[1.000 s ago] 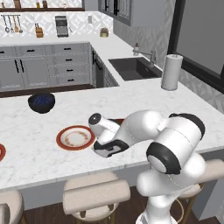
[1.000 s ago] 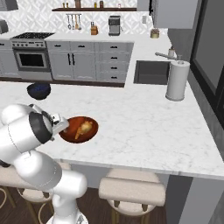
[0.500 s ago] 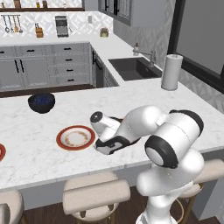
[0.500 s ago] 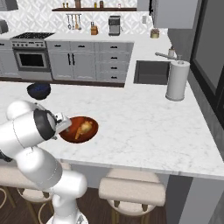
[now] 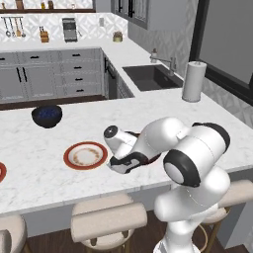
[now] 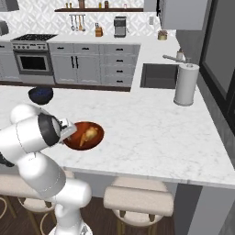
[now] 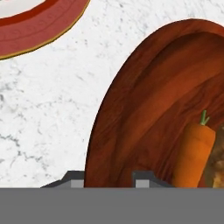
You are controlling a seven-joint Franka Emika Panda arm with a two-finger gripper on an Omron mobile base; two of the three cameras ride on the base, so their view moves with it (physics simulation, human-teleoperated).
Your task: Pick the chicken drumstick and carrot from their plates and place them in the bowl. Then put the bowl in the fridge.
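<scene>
Hand view, nearest: gripper (image 7: 108, 178) low at the terracotta bowl (image 7: 144, 113), one dark fingertip (image 7: 73, 178) outside the rim, the other inside, straddling the wall; jaws narrowed close on the rim, though actual contact cannot be told. Carrot (image 7: 195, 154) lies inside the bowl, green stub up, with the edge of the chicken drumstick (image 7: 217, 168) beside it. Red-rimmed plate (image 7: 39, 22) just beyond on the marble counter (image 7: 48, 109). Right base view: bowl (image 6: 84, 136) near the counter's front edge, drumstick (image 6: 89, 134) in it. Left base view: plate (image 5: 85, 155) just left of the hand, dark blue bowl (image 5: 47, 115) further back, paper towel roll (image 5: 193, 81) by the sink (image 5: 150, 77).
</scene>
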